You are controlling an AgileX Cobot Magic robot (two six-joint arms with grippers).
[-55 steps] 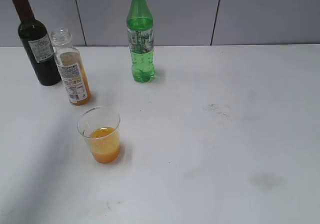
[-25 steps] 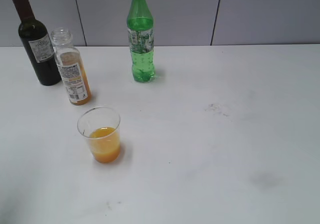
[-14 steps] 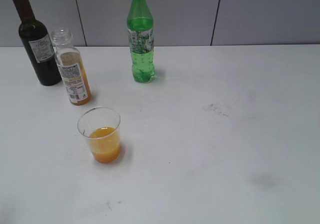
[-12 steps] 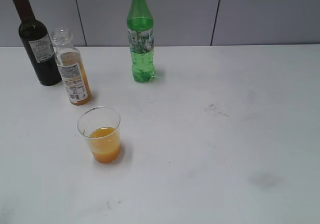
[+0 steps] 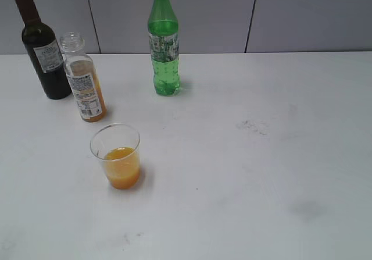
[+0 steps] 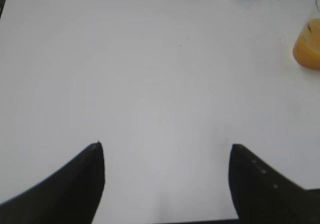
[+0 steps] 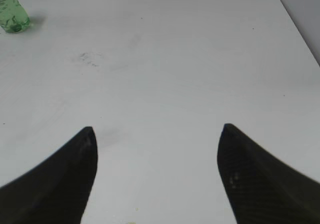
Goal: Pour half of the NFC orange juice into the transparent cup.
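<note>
Clear, probably light plastic NFC orange juice (image 5: 84, 91) upright at upper left behind the part-filled transparent cup (image 5: 117, 157), uncapped and spillable, best gripped mid-label; left tool (image 6: 165, 149) and right tool (image 7: 157, 131) spread wide, empty.

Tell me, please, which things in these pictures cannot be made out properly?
- NFC orange juice: label print too small in the exterior view; in the left wrist view only its base shows, cut by the top edge.
- Transparent cup: right edge of the left wrist view cuts it.
- Green bottle: the right wrist view's corner shows only its base.
- Both arms: outside the exterior view.
</note>
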